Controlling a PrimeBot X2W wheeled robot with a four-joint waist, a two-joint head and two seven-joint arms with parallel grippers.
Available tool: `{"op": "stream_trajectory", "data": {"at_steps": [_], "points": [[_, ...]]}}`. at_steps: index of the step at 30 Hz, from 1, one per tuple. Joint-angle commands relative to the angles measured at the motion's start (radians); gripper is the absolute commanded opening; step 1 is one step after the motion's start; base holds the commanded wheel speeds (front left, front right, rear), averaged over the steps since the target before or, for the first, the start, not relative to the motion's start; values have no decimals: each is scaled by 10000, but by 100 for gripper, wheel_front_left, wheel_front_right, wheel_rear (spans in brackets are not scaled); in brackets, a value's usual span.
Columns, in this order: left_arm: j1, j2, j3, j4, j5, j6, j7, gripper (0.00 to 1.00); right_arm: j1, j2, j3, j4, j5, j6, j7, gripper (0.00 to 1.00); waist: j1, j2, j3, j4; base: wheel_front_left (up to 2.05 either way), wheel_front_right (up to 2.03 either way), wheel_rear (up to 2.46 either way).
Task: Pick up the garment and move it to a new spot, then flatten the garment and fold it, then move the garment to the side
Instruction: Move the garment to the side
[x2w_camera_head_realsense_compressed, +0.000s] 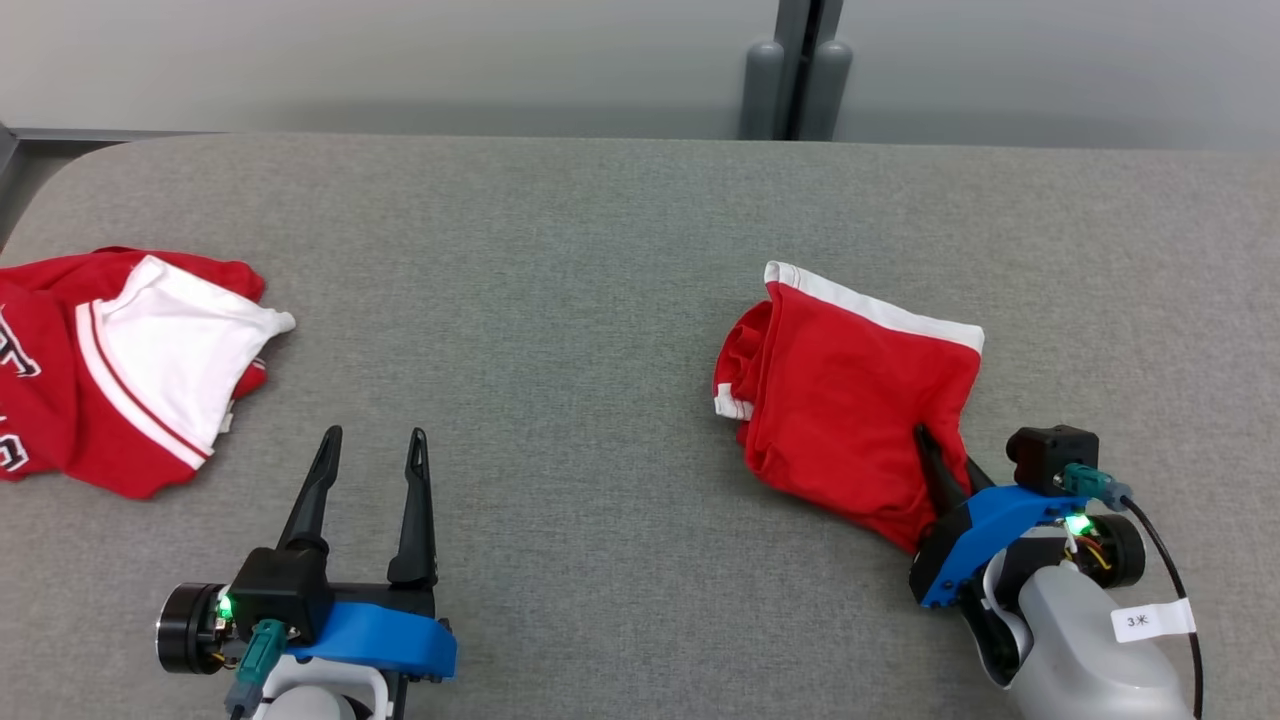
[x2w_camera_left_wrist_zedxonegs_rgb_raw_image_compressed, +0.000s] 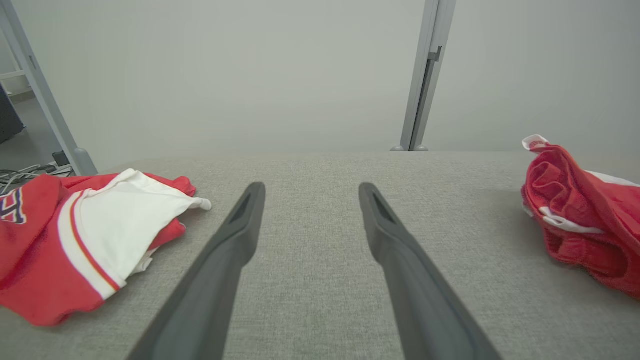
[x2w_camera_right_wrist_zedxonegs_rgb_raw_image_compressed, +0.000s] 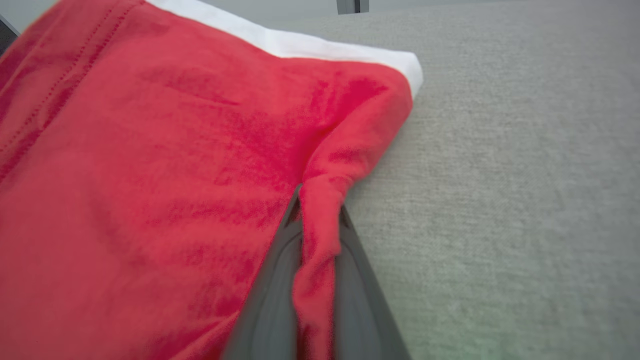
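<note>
A grey cloth-covered table (x2w_camera_head_realsense_compressed: 600, 230) runs across the head view, with a pale wall (x2w_camera_head_realsense_compressed: 400, 60) behind it and a grey post (x2w_camera_head_realsense_compressed: 795, 70) standing at its far edge. A red-and-white jersey (x2w_camera_head_realsense_compressed: 130, 370) lies crumpled at the table's left edge, its white panel facing up and dark letters showing on the red part. The red garment (x2w_camera_head_realsense_compressed: 850, 400), trimmed with a white band along its far edge, lies bunched on the right side of the table, well apart from the jersey. Its near right corner is drawn towards the right arm. The left gripper (x2w_camera_head_realsense_compressed: 375, 436) sits near the front of the table between the two pieces of clothing, closer to the jersey, with its two dark fingers spread wide and nothing between them. The right gripper (x2w_camera_right_wrist_zedxonegs_rgb_raw_image_compressed: 321, 200) is at the near right corner of the red garment, its fingers pressed together on a narrow fold of the red cloth. The pinched fabric puckers where the tips meet. A small white label (x2w_camera_head_realsense_compressed: 1152, 620) hangs on the cable beside the right forearm.
</note>
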Motion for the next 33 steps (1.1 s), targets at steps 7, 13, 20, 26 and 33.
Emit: {"op": "stream_trajectory", "data": {"at_steps": [7, 13, 20, 26, 33], "points": [[-163, -14, 29, -235, 76, -55, -26, 100, -121, -518, 64, -543, -91, 4, -89, 0, 0, -1, 338, -577, 0, 0, 0], [-485, 112, 68, -388, 207, -140, -28, 100, 109, -873, -166, -1380, -112, 4, -85, 0, 0, -1, 824, -1517, 0, 0, 0], [-1023, 310, -18, -616, 412, -214, -28, 100, 481, -1142, -562, -2164, -165, 4, -88, 0, 0, -1, 1384, -2492, 0, 0, 0], [-1420, 492, -5, -738, 507, -202, -28, 100, 682, -1240, -795, -2666, -200, 4, -89, 0, 0, -1, 1779, -2865, 0, 0, 0], [-1654, 594, -10, -838, 529, -220, -28, 100, 118, -1480, -539, -3253, -468, 4, -90, 0, 0, -1, 2146, -2802, 0, 0, 0]]}}
